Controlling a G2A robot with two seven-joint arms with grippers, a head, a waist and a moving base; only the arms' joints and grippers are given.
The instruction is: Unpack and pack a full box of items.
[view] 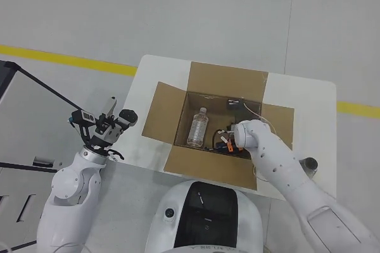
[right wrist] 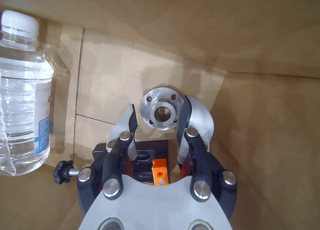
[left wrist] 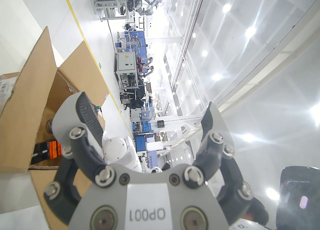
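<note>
Inside the box [view: 228, 79], right gripper [right wrist: 158, 103], fingers [right wrist: 198, 116] apart astride the flange [right wrist: 156, 102].

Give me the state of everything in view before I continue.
Right gripper: fingers open, empty, inside the box.
Left gripper: fingers open, empty, outside the box.
Box: flaps open.
Bottle: capped, lying on its side in the box.
Metal flange: flat on the box floor, not gripped.
Clamp: in the box, under the right gripper.
</note>
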